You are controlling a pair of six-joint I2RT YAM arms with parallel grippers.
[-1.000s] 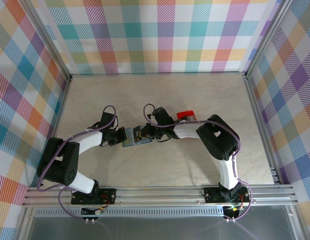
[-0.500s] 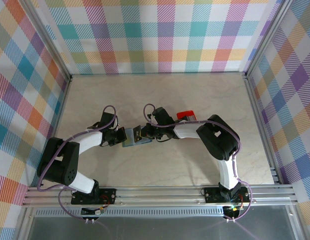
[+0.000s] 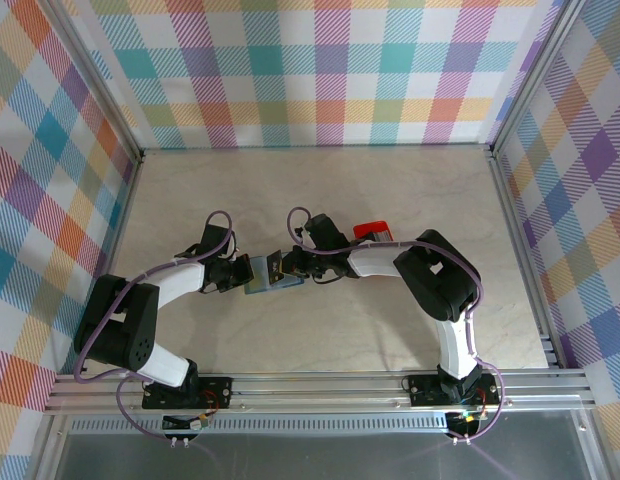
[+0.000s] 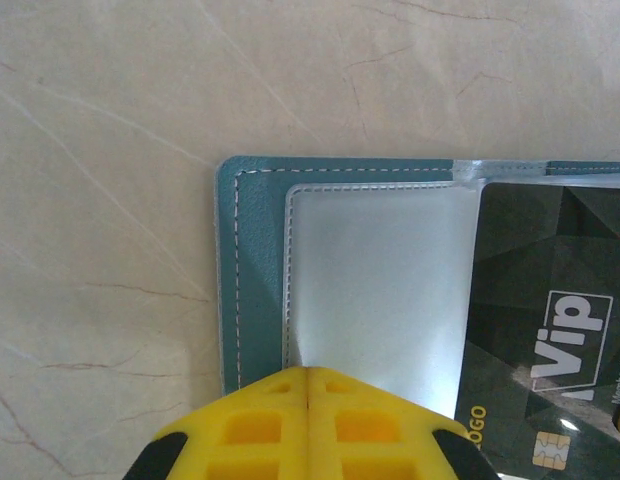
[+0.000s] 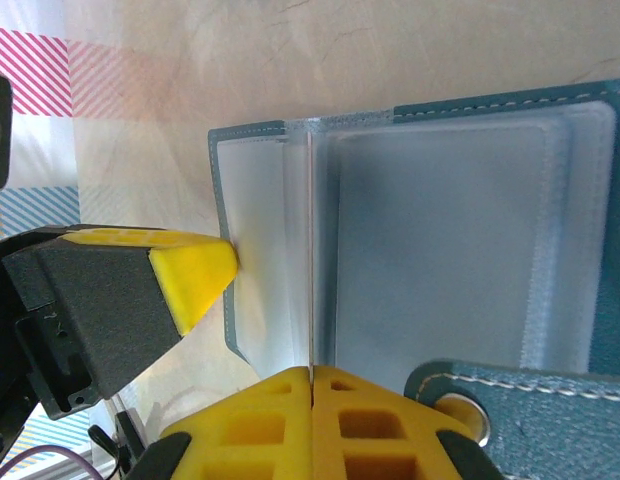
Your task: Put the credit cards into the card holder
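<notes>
A small red tray point(image 3: 371, 230) sits on the pale, marble-look surface point(image 3: 290, 190), at about 2 o'clock from its middle. Bright checked walls point(image 3: 320, 70) stand at 9, 12 and 3 o'clock.

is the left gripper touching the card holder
Touching. The right wrist view shows the left gripper with its yellow fingers pressed against the edge of the card holder at its clear pocket, no gap between them.

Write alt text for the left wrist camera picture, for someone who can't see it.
An open blue-teal card holder lies on a pale marbled table, the shut yellow left claw over its near edge. One clear pocket is empty; right of it shows a dark credit card printed ViP.
</notes>
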